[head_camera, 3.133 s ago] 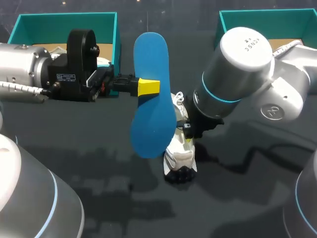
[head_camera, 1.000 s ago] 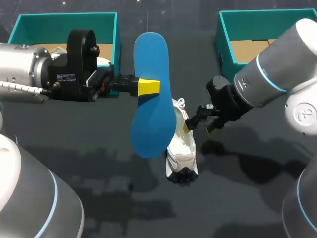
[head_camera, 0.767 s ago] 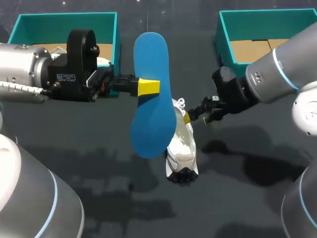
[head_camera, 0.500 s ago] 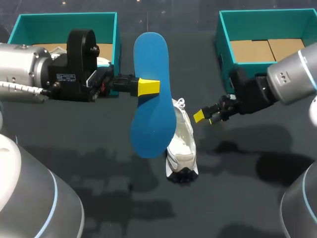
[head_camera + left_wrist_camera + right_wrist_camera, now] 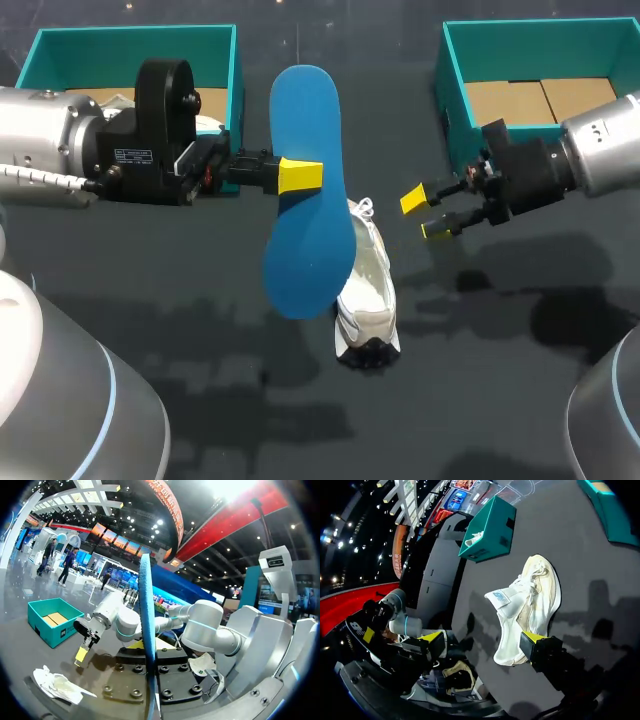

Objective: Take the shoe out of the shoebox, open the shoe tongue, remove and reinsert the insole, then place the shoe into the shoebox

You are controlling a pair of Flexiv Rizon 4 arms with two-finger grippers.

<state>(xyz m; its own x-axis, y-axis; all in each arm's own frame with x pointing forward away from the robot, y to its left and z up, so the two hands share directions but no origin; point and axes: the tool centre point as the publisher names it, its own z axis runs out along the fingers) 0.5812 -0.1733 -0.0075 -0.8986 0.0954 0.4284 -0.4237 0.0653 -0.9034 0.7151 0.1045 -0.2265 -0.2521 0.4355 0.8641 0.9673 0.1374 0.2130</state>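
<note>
Over the table [image 5: 200,400] middle, left hand [image 5: 300,175] pinching blue insole [image 5: 305,270] upright, white shoe [image 5: 370,300] standing on its sole beneath, right hand [image 5: 425,213] hovering near shoe, fingers spread, gripping nothing

Right fingers [image 5: 415,198] away from shoe [image 5: 371,290], rightward.

Dark table [image 5: 250,420] (glossy, shadow-streaked)
</note>
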